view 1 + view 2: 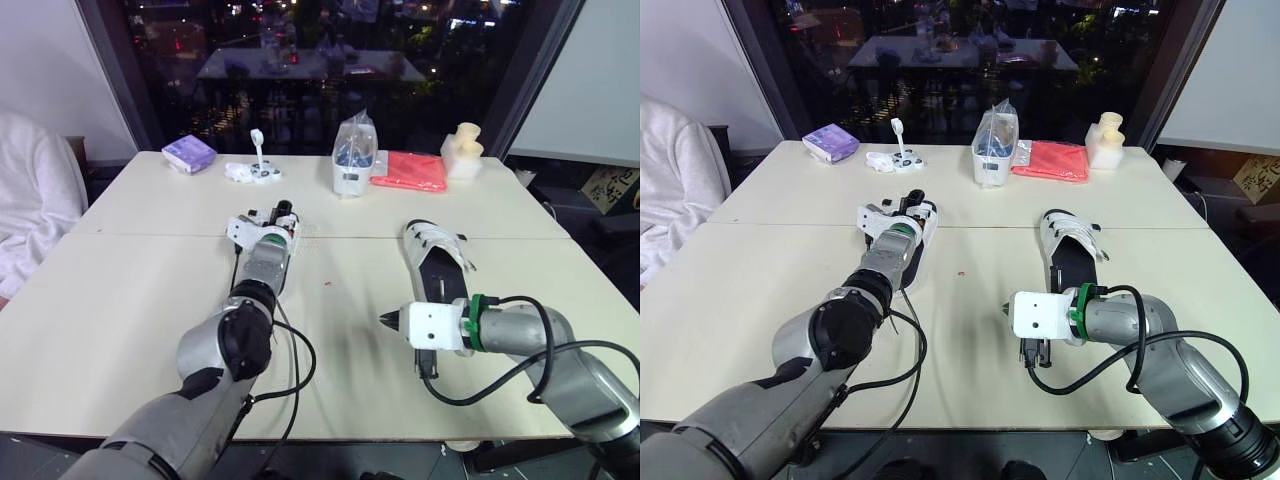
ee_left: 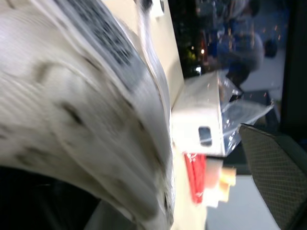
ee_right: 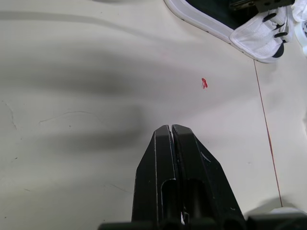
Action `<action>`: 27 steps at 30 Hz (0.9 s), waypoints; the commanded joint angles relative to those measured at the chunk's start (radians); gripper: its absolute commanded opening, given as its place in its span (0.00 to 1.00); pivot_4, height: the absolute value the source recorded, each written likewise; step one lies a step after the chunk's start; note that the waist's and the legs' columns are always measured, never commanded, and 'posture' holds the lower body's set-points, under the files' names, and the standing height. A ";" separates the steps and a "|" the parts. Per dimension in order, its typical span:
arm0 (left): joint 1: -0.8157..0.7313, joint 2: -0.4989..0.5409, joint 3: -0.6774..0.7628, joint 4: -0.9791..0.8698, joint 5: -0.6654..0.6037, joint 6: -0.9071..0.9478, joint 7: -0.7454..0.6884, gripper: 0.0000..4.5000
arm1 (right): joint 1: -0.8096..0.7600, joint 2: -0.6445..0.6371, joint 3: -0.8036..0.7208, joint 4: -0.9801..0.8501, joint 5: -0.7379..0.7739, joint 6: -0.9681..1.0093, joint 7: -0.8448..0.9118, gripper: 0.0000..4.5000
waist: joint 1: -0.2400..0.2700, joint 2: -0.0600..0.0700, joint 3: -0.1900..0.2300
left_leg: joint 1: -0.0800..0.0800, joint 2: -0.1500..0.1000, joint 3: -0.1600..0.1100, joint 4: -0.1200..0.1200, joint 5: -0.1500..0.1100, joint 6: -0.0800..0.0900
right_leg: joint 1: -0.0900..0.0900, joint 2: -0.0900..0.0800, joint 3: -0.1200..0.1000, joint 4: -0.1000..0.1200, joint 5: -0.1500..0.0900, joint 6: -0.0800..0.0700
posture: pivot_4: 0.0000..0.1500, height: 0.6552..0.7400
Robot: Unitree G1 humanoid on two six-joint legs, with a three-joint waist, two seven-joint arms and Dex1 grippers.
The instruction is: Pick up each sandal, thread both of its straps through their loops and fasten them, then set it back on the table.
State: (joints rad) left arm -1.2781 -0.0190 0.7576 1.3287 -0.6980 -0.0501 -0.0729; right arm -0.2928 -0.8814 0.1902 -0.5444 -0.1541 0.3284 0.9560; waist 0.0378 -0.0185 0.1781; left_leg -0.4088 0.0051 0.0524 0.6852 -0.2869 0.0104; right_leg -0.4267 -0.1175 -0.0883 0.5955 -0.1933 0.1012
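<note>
Along the far edge of the tabletop (image 1: 150, 330) stands a white container (image 1: 350, 178) with a clear plastic bag (image 1: 354, 135) rising out of it. Something blue shows through the plastic, but what it is cannot be made out. A purple pack (image 1: 188, 153) lies toward the far left corner. A small white holder (image 1: 251, 173) with a white brush upright in it sits between the pack and the container. Just beside the container, toward the far right corner, lies a flat red packet (image 1: 410, 170), and a cream-coloured block (image 1: 462, 150) stands next to it.

The left claw (image 1: 281, 214) reaches to the middle of the tabletop, at the far end of the centre sandal (image 1: 244, 230), which lies flat with its white straps toward the far edge. Seen from the left wrist, white strap material sits right against the claw, but the claw is opening, not clenched on it.

The right claw (image 3: 171, 132) is clenched tight, its two black fingers (image 3: 156, 158) pressed together on nothing. It hangs over bare tabletop toward the near edge, near a small red speck (image 3: 204, 83).

The right-side sandal (image 1: 435, 262), white with a black footbed, lies flat toward the right edge, beyond the right arm and apart from the claw. A person's white sleeve (image 1: 30, 200) shows at the left edge.
</note>
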 commanded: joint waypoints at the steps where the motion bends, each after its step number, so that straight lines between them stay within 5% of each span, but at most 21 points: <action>1: 0.024 0.016 -0.060 -0.070 0.042 0.078 -0.017 0.99 | 0.003 -0.002 -0.014 -0.031 0.000 -0.005 -0.005 0.00 | 0.000 0.000 0.000 | 0.000 0.000 0.000 0.000 0.000 0.000 | 0.000 0.000 0.000 0.000 0.000 0.000 | 1.00 1.00; 8: 0.143 0.025 -0.130 -0.328 0.037 0.310 0.052 0.99 | 0.010 -0.002 -0.013 -0.027 0.000 -0.014 -0.005 0.00 | -0.007 0.000 0.000 | 0.001 0.001 0.000 0.000 0.000 -0.001 | 0.000 0.000 0.000 0.002 0.000 0.000 | 1.00 1.00; 17: 0.374 0.033 -0.345 -0.874 0.067 0.756 0.179 0.99 | 0.003 0.005 -0.005 -0.006 -0.001 -0.038 -0.007 0.00 | -0.007 0.000 0.000 | 0.002 0.001 -0.001 0.000 0.001 -0.002 | 0.001 0.000 0.001 0.002 0.000 0.000 | 1.00 1.00; 23: 0.495 0.106 -0.482 -1.142 0.082 0.975 0.144 0.99 | 0.005 0.008 -0.006 0.006 -0.001 -0.053 -0.010 0.00 | -0.006 0.000 0.000 | 0.002 0.001 -0.003 0.000 0.001 -0.002 | 0.001 0.000 0.001 0.003 0.000 0.000 | 1.00 1.00; 27: 0.553 0.240 -0.550 -1.324 0.058 1.039 -0.001 0.99 | 0.014 0.001 -0.021 0.023 0.002 -0.059 -0.014 0.00 | -0.006 0.001 0.000 | 0.002 0.001 -0.003 0.000 0.002 -0.003 | 0.001 0.001 0.001 0.003 0.000 -0.001 | 1.00 1.00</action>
State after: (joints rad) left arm -0.7165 0.1894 0.2146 0.1009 -0.6202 0.9704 -0.0171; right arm -0.2795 -0.8784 0.1958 -0.5186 -0.1537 0.2788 0.9523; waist 0.0317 -0.0180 0.1777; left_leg -0.4067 0.0068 0.0496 0.6855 -0.2852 0.0074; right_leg -0.4262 -0.1168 -0.0873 0.5986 -0.1935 0.1005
